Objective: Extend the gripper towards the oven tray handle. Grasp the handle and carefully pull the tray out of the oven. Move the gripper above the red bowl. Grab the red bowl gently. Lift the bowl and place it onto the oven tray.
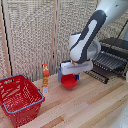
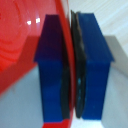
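Note:
My gripper (image 1: 71, 75) hangs over the wooden table at the middle of the exterior view, shut on the rim of the red bowl (image 1: 69, 82). The bowl tilts under the white block, at or just above the table; which, I cannot tell. In the wrist view the two blue fingers (image 2: 52, 70) pinch the thin red rim of the bowl (image 2: 25, 45) between their dark pads. The oven (image 1: 118, 47) stands at the exterior view's right with its door down. Its tray (image 1: 110, 61) sticks out forward. The oven tray handle is too blurred to pick out.
A large red wire basket (image 1: 19, 97) sits at the exterior view's left front. An orange bottle (image 1: 45, 77) stands between the basket and the bowl. A bluish object (image 1: 60, 75) shows just behind the bowl. Slatted screens close off the back.

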